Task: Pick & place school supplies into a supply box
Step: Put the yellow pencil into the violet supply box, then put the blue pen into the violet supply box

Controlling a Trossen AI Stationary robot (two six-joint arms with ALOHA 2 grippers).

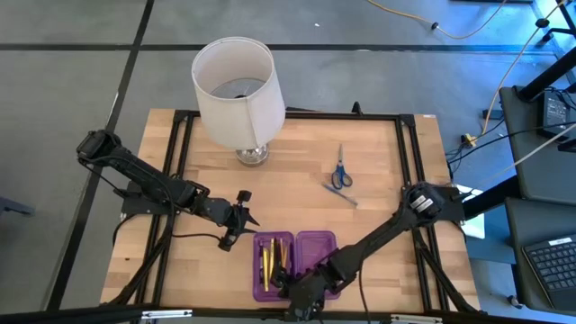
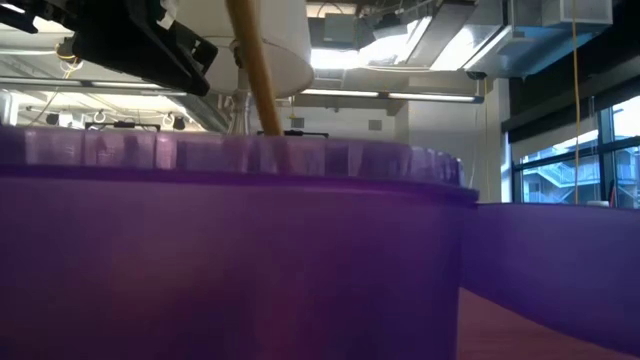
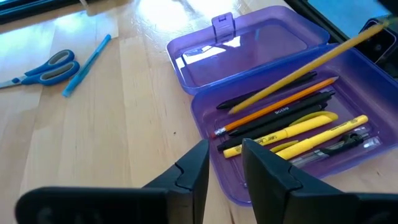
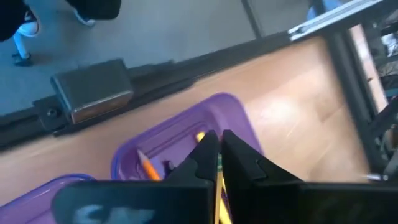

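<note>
The open purple supply box (image 1: pixel 315 247) lies near the table's near edge, and its left half (image 3: pixel 292 134) holds several yellow and orange pencils and dark pens. My right gripper (image 1: pixel 286 281) hovers over that half, shut on a yellow pencil (image 3: pixel 298 71). My left gripper (image 1: pixel 243 216) waits open just left of the box, touching nothing; its fingers show in its wrist view (image 3: pixel 225 165). Blue-handled scissors (image 1: pixel 339 171) and a thin blue pen (image 3: pixel 87 56) lie flat on the wood beyond the box. My right gripper (image 4: pixel 219 152) pinches the yellow pencil (image 4: pixel 217 180) between its two fingers, coming from above. The pencil's upper end (image 3: pixel 373 30) is at the fingers. It slants down into the box's left half, its lower end (image 3: pixel 233 109) above the pens there; whether it rests on them I cannot tell.
A white-shaded lamp (image 1: pixel 236 90) stands at the table's far left of centre. The box's other half (image 3: pixel 249 46) holds nothing. Bare wood lies between the lamp, the scissors and the box. The black table frame (image 4: pixel 93 93) runs along the near edge.
</note>
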